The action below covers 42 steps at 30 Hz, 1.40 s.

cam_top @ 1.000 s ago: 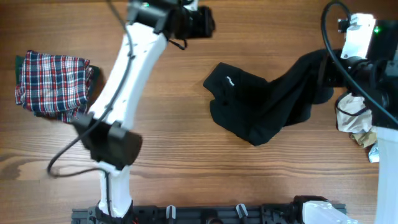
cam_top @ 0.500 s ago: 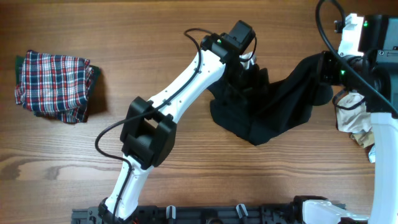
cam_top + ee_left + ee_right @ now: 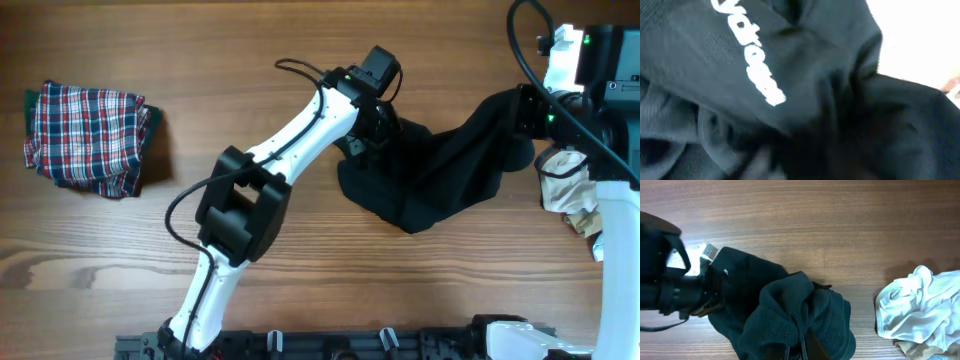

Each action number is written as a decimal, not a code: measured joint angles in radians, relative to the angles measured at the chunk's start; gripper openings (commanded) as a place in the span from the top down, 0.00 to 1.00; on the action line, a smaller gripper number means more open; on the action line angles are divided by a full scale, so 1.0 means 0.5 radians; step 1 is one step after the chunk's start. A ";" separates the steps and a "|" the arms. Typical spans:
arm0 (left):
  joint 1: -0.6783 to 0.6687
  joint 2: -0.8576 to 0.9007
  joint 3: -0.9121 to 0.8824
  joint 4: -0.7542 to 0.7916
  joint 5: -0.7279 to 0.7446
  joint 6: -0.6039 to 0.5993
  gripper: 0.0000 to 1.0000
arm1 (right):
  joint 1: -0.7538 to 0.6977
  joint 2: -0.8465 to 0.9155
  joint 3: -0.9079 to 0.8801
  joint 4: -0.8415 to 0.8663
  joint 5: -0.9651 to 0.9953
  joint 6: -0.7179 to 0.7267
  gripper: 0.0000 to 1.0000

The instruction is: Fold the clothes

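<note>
A black garment with white lettering lies crumpled right of the table's middle. My left gripper presses down on its upper left corner. The left wrist view is filled with the black cloth and its lettering, and the jaws are hidden in it. My right gripper is shut on the garment's right end and holds it bunched and lifted. In the right wrist view the cloth is pinched between the fingers. A folded plaid cloth lies at the far left.
A crumpled white and beige pile of clothes lies at the right edge, also in the right wrist view. My left arm stretches diagonally across the table's middle. Its head shows in the right wrist view.
My left arm swung from near the table's top middle over to the black garment and came down on its upper left corner. My right gripper kept its hold and barely moved.
</note>
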 measured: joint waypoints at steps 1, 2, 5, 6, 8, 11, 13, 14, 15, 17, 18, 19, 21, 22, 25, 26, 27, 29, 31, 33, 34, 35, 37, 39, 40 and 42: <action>0.000 0.027 -0.001 0.013 -0.002 0.002 0.96 | 0.001 0.000 0.000 0.000 0.000 0.004 0.96; -0.001 0.045 -0.002 0.035 -0.008 0.018 0.96 | 0.000 0.000 0.000 0.000 0.000 0.004 0.96; 0.002 0.043 -0.002 0.043 -0.068 0.098 0.96 | 0.000 0.000 0.000 -0.001 0.000 0.021 0.96; 0.008 0.031 -0.002 0.018 -0.104 0.127 0.96 | 0.001 0.000 0.000 0.000 0.000 0.026 0.96; 0.067 -0.088 -0.014 -0.002 -0.195 0.187 0.96 | 0.000 0.000 0.000 0.002 0.000 0.026 0.96; 0.292 -0.544 -0.025 0.007 -0.363 0.314 0.96 | 0.000 0.000 0.000 0.030 0.000 0.027 0.96; 0.470 -0.896 -0.024 0.014 -0.455 0.383 0.96 | 0.001 0.000 0.000 0.041 0.001 0.027 0.96; 0.541 -1.032 -0.020 0.016 -0.487 0.410 0.96 | 0.000 0.000 0.000 0.047 0.000 0.027 0.96; 0.599 -1.145 -0.015 0.015 -0.507 0.436 0.96 | 0.001 0.000 0.000 0.051 0.001 0.027 0.96; 0.712 -1.373 -0.015 0.011 -0.546 0.502 0.96 | 0.001 0.000 0.000 0.066 0.000 0.024 0.96; 0.749 -1.441 -0.015 0.009 -0.562 0.526 0.96 | 0.001 0.000 0.000 0.069 0.000 0.024 0.95; 0.788 -1.505 -0.015 0.002 -0.584 0.552 0.96 | 0.001 0.000 0.000 0.074 0.000 0.018 0.96; 0.836 -1.573 -0.015 -0.001 -0.636 0.581 0.96 | 0.001 0.000 0.000 0.076 -0.034 -0.040 0.96; 0.845 -1.588 -0.015 0.000 -0.658 0.598 0.96 | 0.001 0.000 0.000 0.076 -0.071 -0.069 0.96; 0.849 -1.608 -0.015 0.006 -0.710 0.629 0.96 | 0.001 0.000 0.000 0.076 -0.170 -0.181 0.96; 0.849 -1.608 -0.015 0.014 -0.728 0.636 0.96 | 0.001 0.000 0.000 0.076 -0.207 -0.223 0.96; 0.849 -1.608 -0.015 0.024 -0.740 0.650 0.96 | -0.002 0.000 0.000 0.075 -0.320 -0.365 0.96; 0.850 -1.608 -0.002 0.049 -0.771 0.694 0.96 | -0.001 0.000 0.000 0.076 -0.391 -0.452 0.96; 0.850 -1.608 0.052 0.027 -0.777 0.734 0.96 | -0.002 0.000 0.000 0.076 -0.427 -0.491 0.96; 0.849 -1.608 0.193 0.003 -0.777 0.796 0.96 | -0.002 -0.011 0.001 0.198 -0.496 -0.499 0.96; 0.850 -1.609 0.303 -0.018 -0.777 0.829 0.96 | -0.002 -0.028 0.024 0.237 -0.505 -0.459 0.96; 0.850 -1.607 0.436 -0.069 -0.778 0.861 0.96 | -0.002 -0.051 0.111 0.259 -0.505 -0.397 0.96; 0.850 -1.604 0.839 -0.255 -0.780 0.951 0.96 | -0.002 -0.117 0.404 0.263 -0.502 -0.312 0.95; 0.850 -1.642 1.207 -0.443 -0.780 1.016 0.96 | -0.002 -0.239 0.681 0.265 -0.503 -0.274 0.96; 0.850 -1.661 1.312 -0.504 -0.780 1.037 0.96 | -0.002 -0.314 0.779 0.255 -0.503 -0.266 0.96; 0.850 -1.715 1.447 -0.583 -0.784 1.077 0.96 | -0.002 -0.443 0.896 0.225 -0.504 -0.251 0.96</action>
